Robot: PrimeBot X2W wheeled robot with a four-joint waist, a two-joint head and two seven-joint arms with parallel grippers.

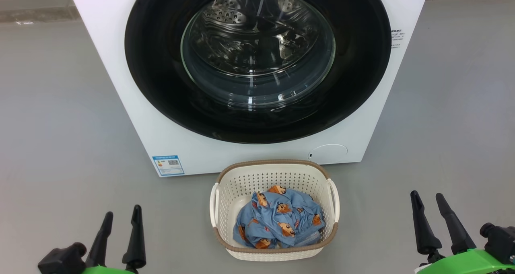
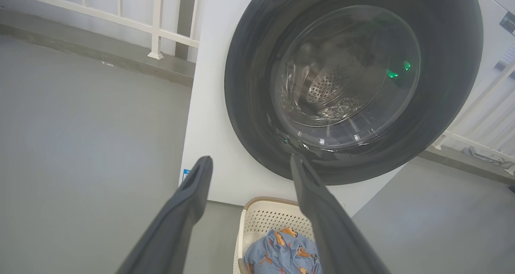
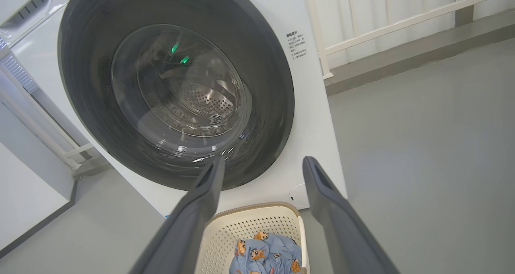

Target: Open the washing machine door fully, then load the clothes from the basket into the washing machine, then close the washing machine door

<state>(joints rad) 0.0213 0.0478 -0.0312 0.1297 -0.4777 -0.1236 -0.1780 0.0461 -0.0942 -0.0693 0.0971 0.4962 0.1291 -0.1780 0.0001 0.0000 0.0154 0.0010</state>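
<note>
Both sets of jaws are spread wide with nothing in them. The left gripper [image 1: 123, 210] hangs off the basket's left and the right gripper [image 1: 427, 194] off its right, both nearer the robot than the basket's far rim.

The basket [image 1: 277, 162] sits on the floor [image 1: 60, 125] between them. The clothes [image 1: 277, 221] are bunched in its near half, with the blue animal-print one on top. That stuff looks soft, light and floppy, so I'd pinch a raised fold near the top of the heap. The basket looks light too and might skid if a finger bumps it.

Right behind the basket is the washing machine [image 1: 241, 153], with the washing machine door [image 1: 153, 64] shut. The door is rigid, and its black rim looks glossy and probably slippery, around a glass bowl [image 1: 257, 48]. I honestly can't spot a handle or tell which side is hinged, so look for a grip at the rim's edge.

Plenty of bare floor on either side of the basket. The door's lower edge sits above the basket's rim, so I'd guess the swing clears it.
</note>
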